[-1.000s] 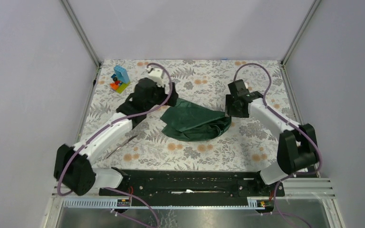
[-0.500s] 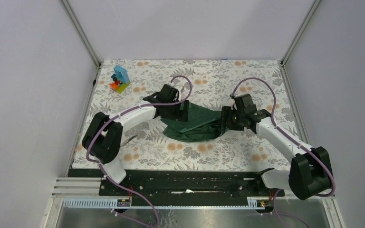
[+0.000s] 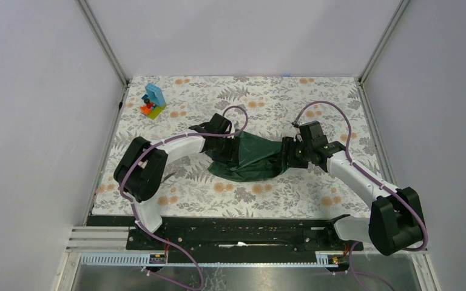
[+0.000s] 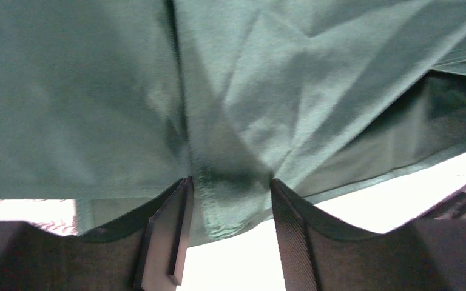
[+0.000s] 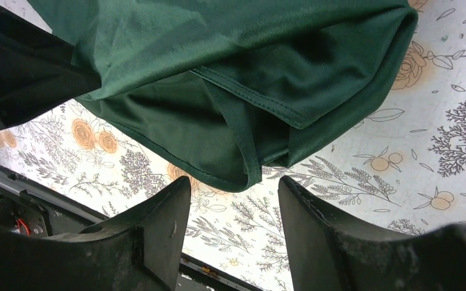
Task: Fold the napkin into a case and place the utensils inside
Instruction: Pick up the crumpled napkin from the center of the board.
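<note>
Tabletop (image 3: 315, 188) under a floral grey-and-orange covering carries the crumpled dark green cloth napkin (image 3: 252, 159) at its middle, lying much as it did a second ago. The left arm has dropped from above and the right has moved sideways, to its two ends. Left pincer (image 4: 230, 182) and right pincer (image 5: 235, 185) each straddle a hem, fingers apart, nothing clamped. Judgement: grasp for spreading comes next; folding not begun. Slim brownish metal utensil (image 3: 170, 176) lies beside the left arm.

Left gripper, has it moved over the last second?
Yes. The left gripper has swung away from the toy block stack, nearer and rightward, to the left edge of the napkin.
</note>
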Robot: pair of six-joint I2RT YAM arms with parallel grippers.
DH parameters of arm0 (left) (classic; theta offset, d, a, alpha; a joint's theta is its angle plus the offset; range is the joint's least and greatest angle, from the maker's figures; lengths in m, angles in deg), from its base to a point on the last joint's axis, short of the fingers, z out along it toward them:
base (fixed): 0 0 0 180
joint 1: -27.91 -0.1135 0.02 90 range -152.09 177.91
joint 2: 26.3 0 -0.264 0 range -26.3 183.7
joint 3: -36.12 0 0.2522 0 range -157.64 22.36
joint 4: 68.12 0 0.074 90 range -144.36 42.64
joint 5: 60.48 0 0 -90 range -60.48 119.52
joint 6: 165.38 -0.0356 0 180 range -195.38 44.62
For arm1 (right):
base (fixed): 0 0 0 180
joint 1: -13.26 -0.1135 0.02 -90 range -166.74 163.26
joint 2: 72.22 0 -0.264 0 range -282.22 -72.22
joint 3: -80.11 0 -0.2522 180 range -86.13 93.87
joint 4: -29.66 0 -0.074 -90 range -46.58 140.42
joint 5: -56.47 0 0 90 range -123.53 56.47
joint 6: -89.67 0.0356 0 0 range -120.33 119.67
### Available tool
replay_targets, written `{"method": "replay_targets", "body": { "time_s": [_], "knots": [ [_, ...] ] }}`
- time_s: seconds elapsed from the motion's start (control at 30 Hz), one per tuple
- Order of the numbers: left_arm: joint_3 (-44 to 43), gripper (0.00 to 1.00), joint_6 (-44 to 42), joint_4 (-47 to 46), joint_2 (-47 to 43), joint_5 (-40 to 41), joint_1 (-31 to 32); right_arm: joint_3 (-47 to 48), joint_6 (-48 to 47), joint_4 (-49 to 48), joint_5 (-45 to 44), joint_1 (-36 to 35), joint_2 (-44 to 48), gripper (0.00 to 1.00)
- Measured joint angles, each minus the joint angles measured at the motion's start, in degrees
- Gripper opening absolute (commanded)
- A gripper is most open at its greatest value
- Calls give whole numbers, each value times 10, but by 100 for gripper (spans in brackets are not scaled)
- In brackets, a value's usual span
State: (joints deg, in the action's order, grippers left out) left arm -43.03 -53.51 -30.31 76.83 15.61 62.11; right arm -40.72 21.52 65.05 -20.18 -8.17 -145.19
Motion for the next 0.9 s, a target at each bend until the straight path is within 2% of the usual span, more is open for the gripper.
{"method": "replay_targets", "body": {
  "time_s": [0.1,0.23,0.3,0.37,0.47,0.63,0.67,0.7,0.73,0.77,0.9],
  "knots": [
    [0,37,3,-15,1,-37,7,0,3,-7,2,0,-1,61],
    [4,35,5,-51,1,-90,40,0,10,-20,-2,0,-1,61],
    [9,41,7,-74,1,-125,64,0,14,-26,-3,0,-1,61],
    [11,53,10,-90,1,-160,89,0,16,-34,-3,0,-1,60],
    [11,72,5,-90,-7,-171,102,1,21,-42,-4,-1,-9,59],
    [23,84,-9,-86,-91,-150,61,4,35,-44,-21,-27,-32,61],
    [27,87,-9,-87,-117,-140,41,6,39,-44,-25,-35,-36,63],
    [30,90,-8,-91,-144,-125,18,9,45,-44,-35,-47,-42,72],
    [32,92,-7,-93,-167,-111,-2,12,51,-44,-39,-58,-47,93],
    [36,93,-3,-100,-197,-85,-30,19,59,-44,-53,-75,-55,99],
    [56,94,11,-120,-275,-3,-89,52,90,-43,-99,-148,-92,98]
  ]
}}
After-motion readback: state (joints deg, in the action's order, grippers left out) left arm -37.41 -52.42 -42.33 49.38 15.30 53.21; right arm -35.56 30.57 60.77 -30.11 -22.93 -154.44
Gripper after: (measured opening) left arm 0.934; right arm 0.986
